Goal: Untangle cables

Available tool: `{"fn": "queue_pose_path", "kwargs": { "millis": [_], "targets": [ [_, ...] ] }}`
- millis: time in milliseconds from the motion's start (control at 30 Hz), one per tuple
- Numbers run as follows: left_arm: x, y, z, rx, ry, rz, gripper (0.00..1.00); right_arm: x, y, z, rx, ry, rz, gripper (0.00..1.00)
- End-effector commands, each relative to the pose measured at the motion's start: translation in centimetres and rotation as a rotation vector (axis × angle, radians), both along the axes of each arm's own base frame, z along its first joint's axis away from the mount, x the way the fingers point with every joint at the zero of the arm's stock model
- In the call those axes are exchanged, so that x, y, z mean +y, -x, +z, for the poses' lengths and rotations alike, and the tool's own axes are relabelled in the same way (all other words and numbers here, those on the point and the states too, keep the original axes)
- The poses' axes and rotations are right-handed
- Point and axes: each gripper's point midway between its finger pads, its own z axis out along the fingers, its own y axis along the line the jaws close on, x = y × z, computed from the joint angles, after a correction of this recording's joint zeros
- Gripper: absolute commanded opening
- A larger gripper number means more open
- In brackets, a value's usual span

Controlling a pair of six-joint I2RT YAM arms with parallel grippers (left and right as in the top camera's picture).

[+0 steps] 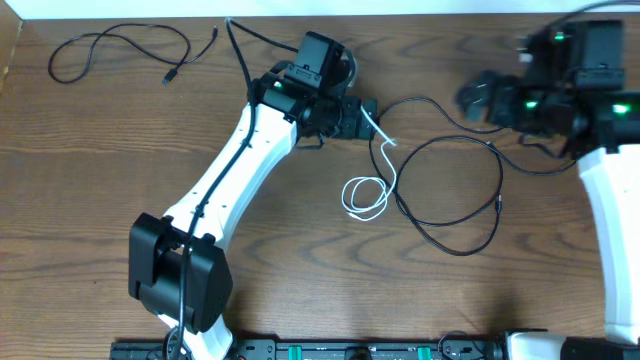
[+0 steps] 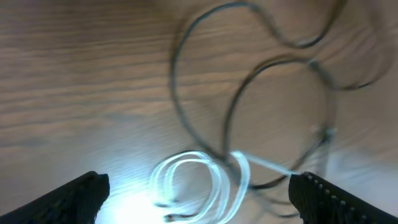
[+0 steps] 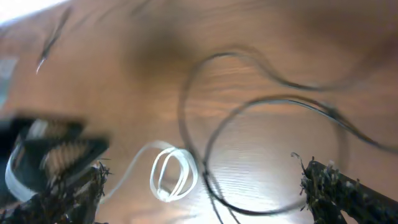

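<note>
You see a brown wooden worktop [image 1: 80,150] across the overhead view, its grain running left to right. A pale strip [image 1: 120,8] borders its far edge and a black rail [image 1: 330,350] its near edge. In the left wrist view, a bright glare [image 2: 127,208] lies on the wood.

White cable [image 1: 365,196] coiled mid-table; black cable [image 1: 499,185] in wide loops crossing it; second black cable [image 1: 92,40] apart, far-left.

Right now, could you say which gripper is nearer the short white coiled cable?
Left. The left gripper is beside the white cable's straight end; the right gripper sits much farther away.
</note>
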Motion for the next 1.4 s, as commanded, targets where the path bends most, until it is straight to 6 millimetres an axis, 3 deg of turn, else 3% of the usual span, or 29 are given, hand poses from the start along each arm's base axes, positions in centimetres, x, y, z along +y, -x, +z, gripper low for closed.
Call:
{"fn": "queue_pose_path", "kwargs": {
  "millis": [0, 167, 333, 567, 667, 700, 933, 1367],
  "targets": [
    [-1.8, 0.5, 2.3, 0.138, 0.235, 0.061, 0.98, 5.2, 1.0, -0.6, -0.078, 0.023, 0.4, 0.99],
    [-2.3, 0.4, 3.4, 0.152, 0.316, 0.037, 0.98, 9.5, 2.1, -1.9, -0.103, 0.048, 0.637, 0.99],
    [-2.2, 0.3, 3.4, 0.154, 0.317, 0.043, 0.98, 11.9, 3.1, -2.3, -0.143, 0.08, 0.771, 0.99],
    [-0.6, -0.7, 3.4, 0.176, 0.331, 0.116, 0.98, 12.5, 3.5, -2.3, -0.167, 0.103, 0.832, 0.95],
    [-0.3, -1.0, 3.4, 0.175, 0.332, 0.125, 0.98, 12.7, 3.2, -2.1, -0.184, 0.102, 0.827, 0.71],
    [-0.2, -1.0, 3.4, 0.175, 0.332, 0.125, 0.98, 12.7, 3.1, -2.1, -0.189, 0.099, 0.829, 0.68],
    [-0.6, -0.7, 3.5, 0.222, 0.356, 0.157, 0.98, 14.1, 3.3, -1.2, -0.232, 0.044, 0.867, 0.65],
    [-1.8, 0.6, 4.7, 0.283, 0.443, 0.088, 0.98, 14.9, 1.9, 0.0, -0.321, 0.046, 0.859, 0.47]
  ]
}}
